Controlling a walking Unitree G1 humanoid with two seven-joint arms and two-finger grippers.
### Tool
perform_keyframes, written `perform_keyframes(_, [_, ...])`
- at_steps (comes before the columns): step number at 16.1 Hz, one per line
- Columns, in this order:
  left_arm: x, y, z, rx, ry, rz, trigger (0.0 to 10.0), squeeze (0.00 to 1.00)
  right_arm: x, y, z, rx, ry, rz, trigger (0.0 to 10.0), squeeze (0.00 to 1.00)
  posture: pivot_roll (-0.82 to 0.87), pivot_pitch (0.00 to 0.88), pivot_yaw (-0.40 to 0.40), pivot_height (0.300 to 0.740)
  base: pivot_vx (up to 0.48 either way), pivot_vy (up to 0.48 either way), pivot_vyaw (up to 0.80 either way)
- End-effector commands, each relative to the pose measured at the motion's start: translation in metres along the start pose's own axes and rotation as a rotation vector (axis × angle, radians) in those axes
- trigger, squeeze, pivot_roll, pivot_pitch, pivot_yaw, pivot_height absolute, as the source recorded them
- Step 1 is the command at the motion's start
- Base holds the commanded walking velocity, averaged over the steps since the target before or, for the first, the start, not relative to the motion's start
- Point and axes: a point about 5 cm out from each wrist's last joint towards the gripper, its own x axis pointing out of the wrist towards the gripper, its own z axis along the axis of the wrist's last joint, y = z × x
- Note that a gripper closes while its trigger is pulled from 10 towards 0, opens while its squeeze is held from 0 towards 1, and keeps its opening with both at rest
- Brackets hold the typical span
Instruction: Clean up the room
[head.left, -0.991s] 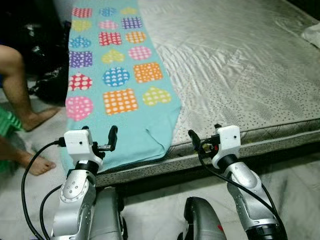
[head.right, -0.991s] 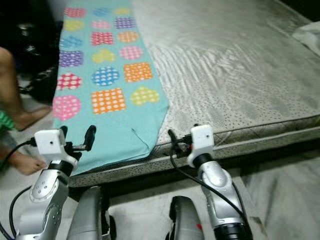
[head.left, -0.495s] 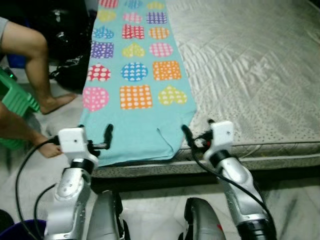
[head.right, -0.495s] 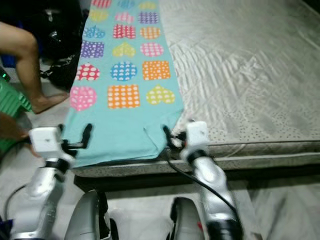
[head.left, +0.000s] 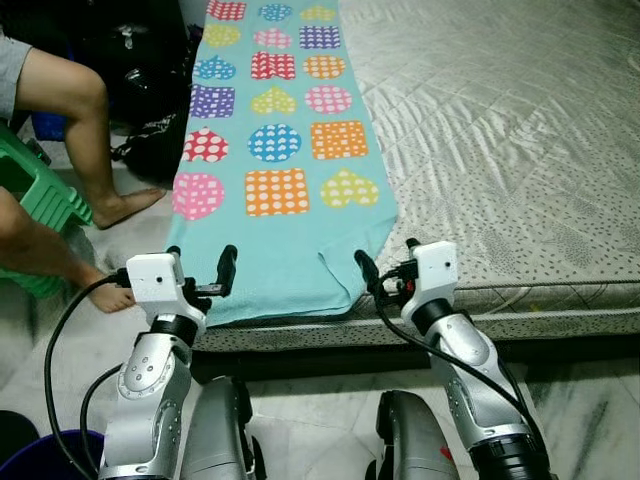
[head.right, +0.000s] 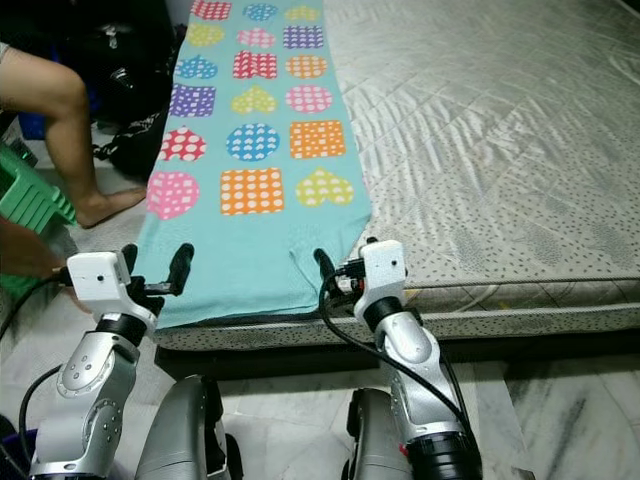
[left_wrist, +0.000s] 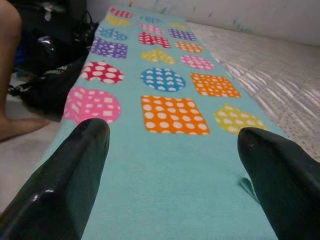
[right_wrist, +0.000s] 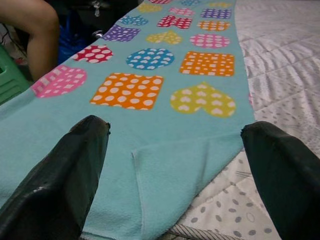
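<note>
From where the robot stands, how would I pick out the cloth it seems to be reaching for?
Look at the big grey mattress. Along its left edge lies a long turquoise blanket, its near end in front of both grippers. It alone carries rows of bright dotted hearts, circles and squares; the mattress beside it is speckled grey.

Person's legs (head.left: 60, 95) by green stool (head.left: 40, 205), black bag (head.left: 150, 150) nr mattress (head.left: 520, 130).
</note>
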Motion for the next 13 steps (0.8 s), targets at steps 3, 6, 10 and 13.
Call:
perform_keyframes(3, [-0.0011, 0.0002, 0.0000, -0.008, -0.004, -0.016, 10.0, 0.00, 0.0009, -0.0011, -0.0003, -0.003, -0.004, -0.005, 10.0, 0.00, -0.03, 0.193, -0.004, 0.585, 0.466, 0.000, 0.00])
perform_keyframes(6, [-0.0008, -0.0009, 0.0002, -0.010, -0.004, -0.023, 10.0, 0.00, -0.0002, -0.0018, -0.0013, -0.008, -0.002, -0.008, 10.0, 0.00, -0.03, 0.193, -0.002, 0.585, 0.480, 0.000, 0.00])
perform_keyframes(10, [-0.0003, -0.0043, -0.0040, -0.017, 0.019, -0.022, 10.0, 0.00, -0.0014, -0.0023, -0.0028, -0.010, 0.002, -0.009, 10.0, 0.00, -0.03, 0.191, -0.001, 0.585, 0.199, 0.000, 0.00])
perform_keyframes(13, [-0.0003, -0.0051, -0.0063, -0.010, 0.031, -0.014, 10.0, 0.00, -0.0019, -0.0071, -0.0043, -0.016, 0.008, -0.018, 10.0, 0.00, -0.03, 0.189, 0.000, 0.585, 0.000, 0.000, 0.00])
